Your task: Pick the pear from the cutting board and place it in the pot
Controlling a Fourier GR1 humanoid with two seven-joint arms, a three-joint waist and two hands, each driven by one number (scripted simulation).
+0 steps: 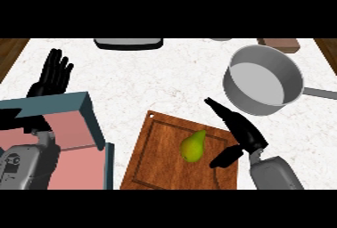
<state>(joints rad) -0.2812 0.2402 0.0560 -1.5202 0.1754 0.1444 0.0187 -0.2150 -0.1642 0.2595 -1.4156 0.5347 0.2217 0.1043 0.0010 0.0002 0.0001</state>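
A green pear (193, 146) lies on the wooden cutting board (158, 160) at the lower middle. My right hand (240, 131) hovers just right of the pear over the board's right edge, fingers straight and pointing up-left, thumb hanging low toward the pear, holding nothing. The grey metal pot (262, 80) with a handle to the right stands at the upper right, empty inside. My left hand (52, 73) rests open at the left, fingers up, far from the pear.
A teal box with a pink inside (66, 133) sits at the lower left, partly over my left forearm. A dark tray (128, 43) and a brown block (280, 43) lie along the far edge. Wooden floor shows at both upper corners.
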